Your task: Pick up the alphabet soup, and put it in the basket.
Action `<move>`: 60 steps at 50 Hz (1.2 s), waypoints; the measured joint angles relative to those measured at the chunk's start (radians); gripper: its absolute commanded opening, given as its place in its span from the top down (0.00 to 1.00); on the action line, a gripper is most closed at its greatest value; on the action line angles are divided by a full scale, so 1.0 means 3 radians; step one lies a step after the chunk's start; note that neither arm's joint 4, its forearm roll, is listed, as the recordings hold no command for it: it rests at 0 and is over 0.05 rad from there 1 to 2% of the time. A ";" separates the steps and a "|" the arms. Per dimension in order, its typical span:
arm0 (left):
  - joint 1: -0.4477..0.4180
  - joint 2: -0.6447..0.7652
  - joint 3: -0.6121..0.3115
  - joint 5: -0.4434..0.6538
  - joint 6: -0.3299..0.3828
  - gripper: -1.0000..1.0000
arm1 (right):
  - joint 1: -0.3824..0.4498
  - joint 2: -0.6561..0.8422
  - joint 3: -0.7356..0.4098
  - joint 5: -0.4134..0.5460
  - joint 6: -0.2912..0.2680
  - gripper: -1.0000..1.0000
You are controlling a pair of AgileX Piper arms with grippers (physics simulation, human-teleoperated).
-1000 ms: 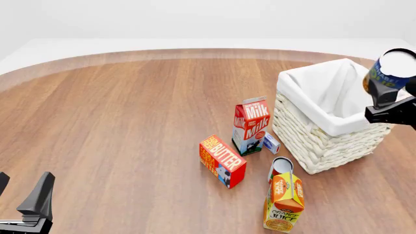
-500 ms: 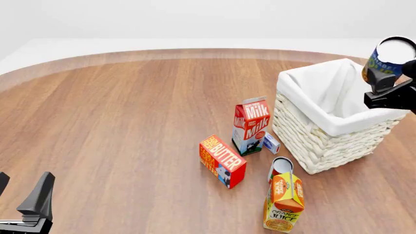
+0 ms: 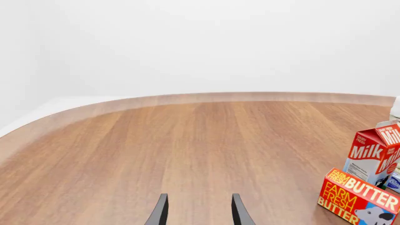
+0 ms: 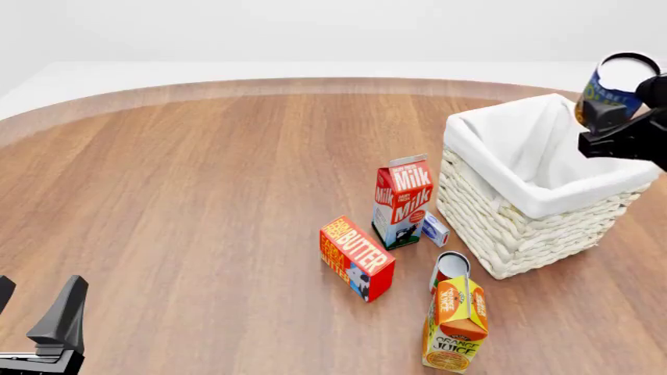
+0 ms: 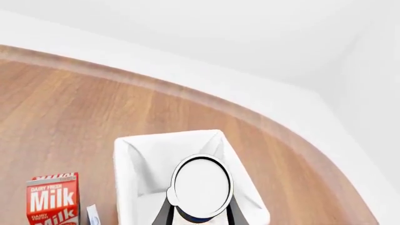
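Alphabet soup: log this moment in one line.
right tool: shut on alphabet soup | above basket | left tool: open, idle

Stood left of the basket (image 4: 521,234): milk carton (image 4: 401,201). Lay before that: butter box (image 4: 357,258). Stood right of the box: juice carton (image 4: 455,324).

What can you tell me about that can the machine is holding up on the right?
The alphabet soup is a small cylindrical can with a blue and yellow-orange label and a plain whitish flat end with a dark rim. It is lifted off the table, tilted with that flat end facing up toward the camera, gripped by the right gripper, whose dark fingers press its sides. In the right wrist view it hangs above the open, cloth-lined basket without touching it.
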 measured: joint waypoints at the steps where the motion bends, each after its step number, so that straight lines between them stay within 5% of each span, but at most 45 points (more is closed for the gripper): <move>1: 0.0000 0.0000 0.0000 0.0000 0.0000 0.00 | 0.0001 0.0013 -0.0009 0.0002 0.0003 1.00; 60: 0.0000 0.0000 0.0000 0.0000 0.0000 0.00 | 0.0003 0.0643 -0.0704 0.0562 0.0016 1.00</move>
